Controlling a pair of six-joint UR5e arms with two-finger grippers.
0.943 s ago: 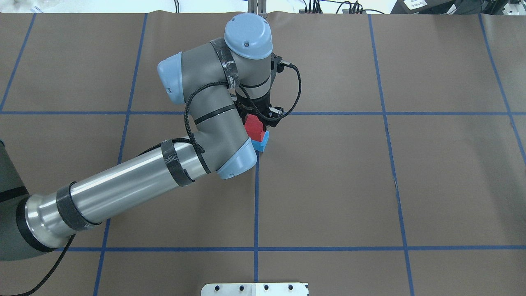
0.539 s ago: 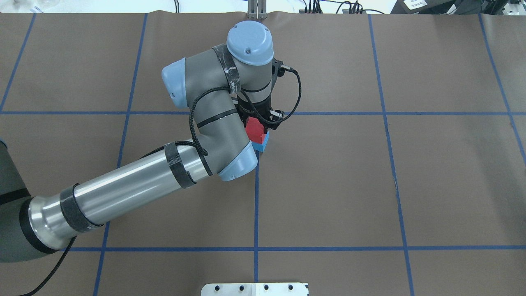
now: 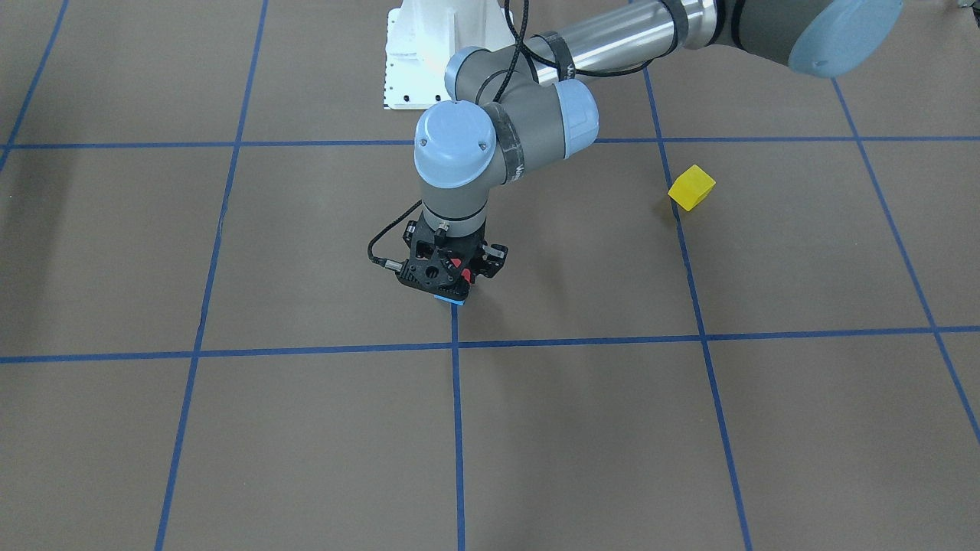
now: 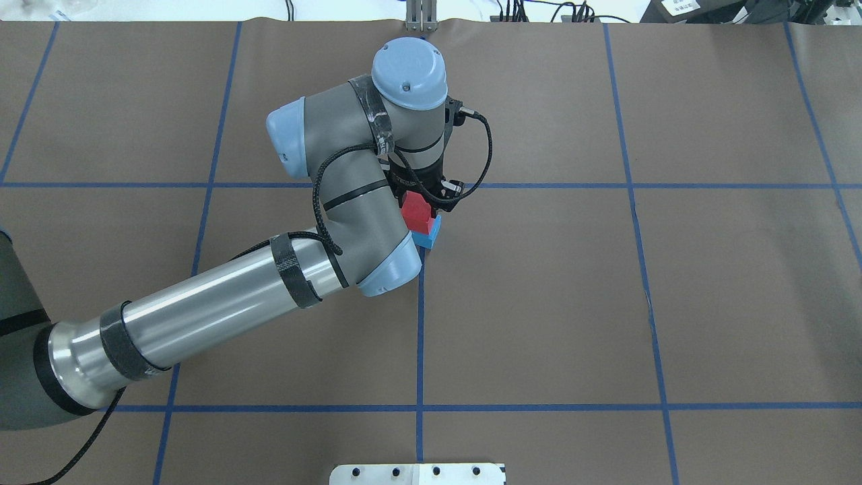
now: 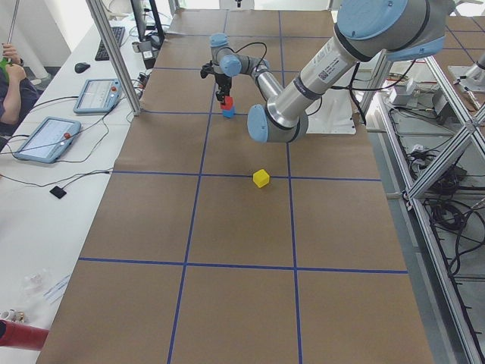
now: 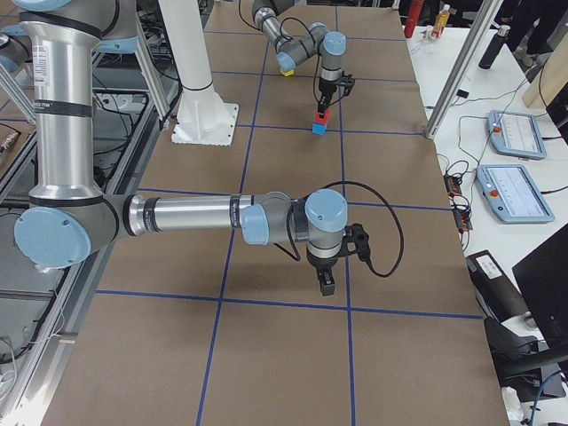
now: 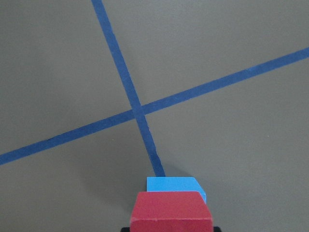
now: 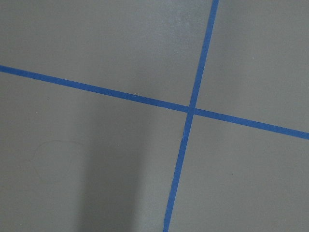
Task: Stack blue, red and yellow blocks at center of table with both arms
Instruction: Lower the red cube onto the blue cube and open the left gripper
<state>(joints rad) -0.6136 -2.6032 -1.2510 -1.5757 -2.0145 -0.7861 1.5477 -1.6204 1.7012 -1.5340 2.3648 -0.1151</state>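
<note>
My left gripper (image 4: 419,202) is shut on the red block (image 4: 416,209) and holds it on top of the blue block (image 4: 428,236) near the table's centre tape cross. In the left wrist view the red block (image 7: 171,210) sits over the blue block (image 7: 174,184), slightly offset. The yellow block (image 3: 691,187) lies alone on the table on my left side; it is hidden under the arm in the overhead view. My right gripper (image 6: 326,282) hangs high over bare table far to the right. It shows only in the right side view, so I cannot tell if it is open.
The white base plate (image 3: 421,61) stands at my edge of the table. Blue tape lines (image 4: 419,337) grid the brown table cover. Tablets (image 5: 53,136) and frame posts (image 6: 444,80) line the far side bench.
The left arm has shifted slightly. The red block stays in the gripper over the blue block.
</note>
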